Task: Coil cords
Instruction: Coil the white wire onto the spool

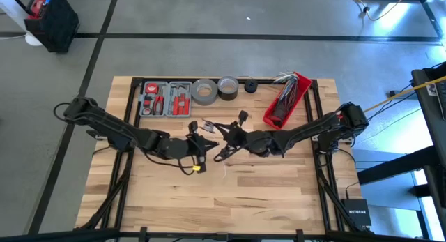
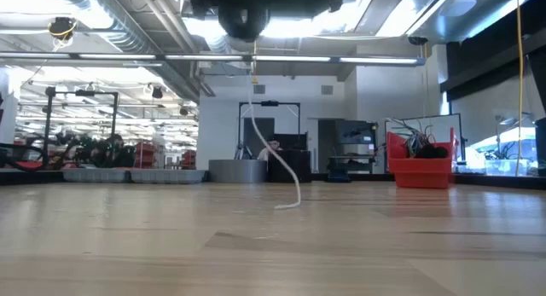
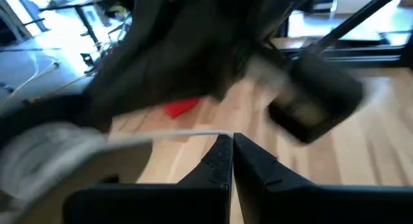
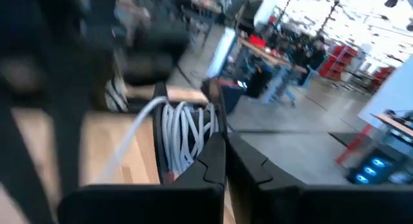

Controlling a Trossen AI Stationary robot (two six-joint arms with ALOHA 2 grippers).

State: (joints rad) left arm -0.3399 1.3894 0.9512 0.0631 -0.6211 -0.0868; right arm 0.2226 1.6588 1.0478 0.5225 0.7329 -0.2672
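The thin white cord (image 2: 271,155) hangs between my two grippers above the middle of the table. Its lower end (image 2: 288,204) rests on the wood. My left gripper (image 1: 201,145) is shut on a single strand of it (image 3: 174,135). My right gripper (image 1: 231,140) faces it close by, shut on a bunch of the cord's loops (image 4: 184,130). In the left wrist view the right arm's gripper (image 3: 310,101) shows blurred just ahead. I cannot make out the cord's black disc piece. My left gripper pinches one strand of the cord (image 3: 219,132) between its two fingertips. The strand runs off sideways from the tips, clear of the table. My right gripper pinches several loops of the cord (image 4: 190,143) side by side between its two fingers. The loops stand up past the fingertips. One strand (image 4: 132,137) leads away from the bunch toward the table.
Along the far edge stand a grey tool tray (image 1: 166,97), two tape rolls (image 1: 204,91) (image 1: 228,85), a small black piece (image 1: 251,86) and a red bin of wires (image 1: 286,99). Bare wood (image 1: 230,200) lies toward the near edge.
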